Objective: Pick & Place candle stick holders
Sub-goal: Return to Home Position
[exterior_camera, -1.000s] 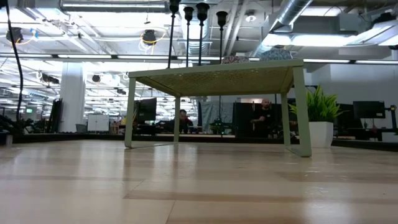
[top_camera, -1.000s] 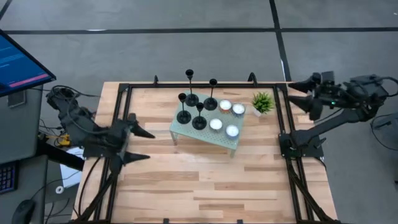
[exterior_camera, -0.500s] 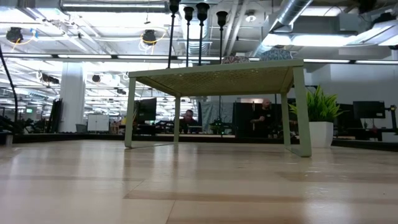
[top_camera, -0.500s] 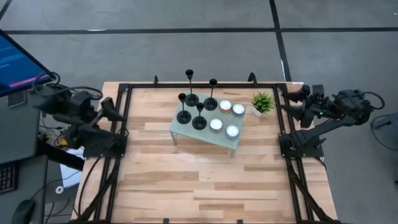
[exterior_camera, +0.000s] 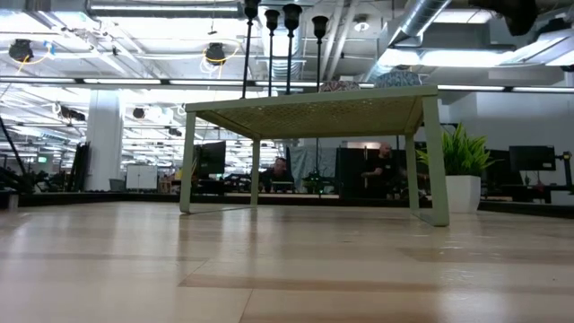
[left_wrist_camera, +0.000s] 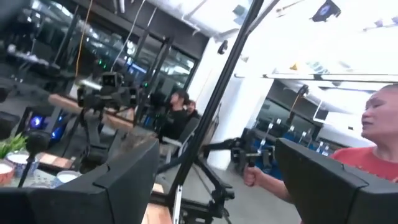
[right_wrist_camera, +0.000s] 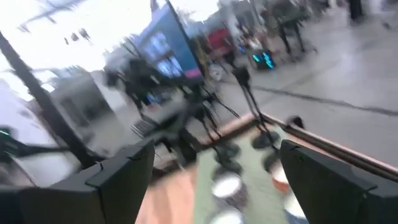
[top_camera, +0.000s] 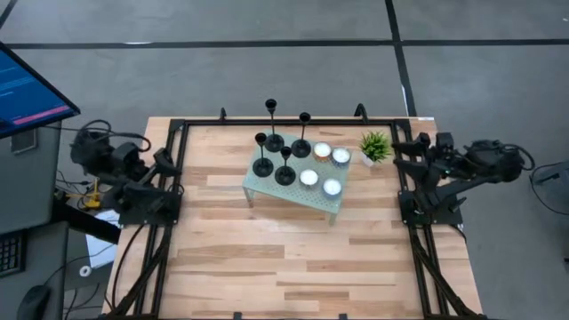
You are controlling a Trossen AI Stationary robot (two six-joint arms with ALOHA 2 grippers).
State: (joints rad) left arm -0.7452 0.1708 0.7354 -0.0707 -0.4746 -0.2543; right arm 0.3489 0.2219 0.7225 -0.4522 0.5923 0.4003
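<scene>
Four black metal candle stick holders (top_camera: 284, 174) are set upright on the pale green perforated shelf (top_camera: 313, 197); left gripper (top_camera: 165, 160) and right gripper (top_camera: 402, 148) are found at opposite wooden table (top_camera: 267, 258) edges, fingers spread, empty; arms should be folded slowly.

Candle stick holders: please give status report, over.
Left gripper open, empty, at left edge of table; right gripper open, empty, at right edge. Four candle stick holders upright on green shelf, beside candles. Nothing in the way.

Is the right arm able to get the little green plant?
Probably yes: the potted plant stands on the table beside the shelf, close to the open right gripper, nothing between them. Left gripper waits opposite.
</scene>
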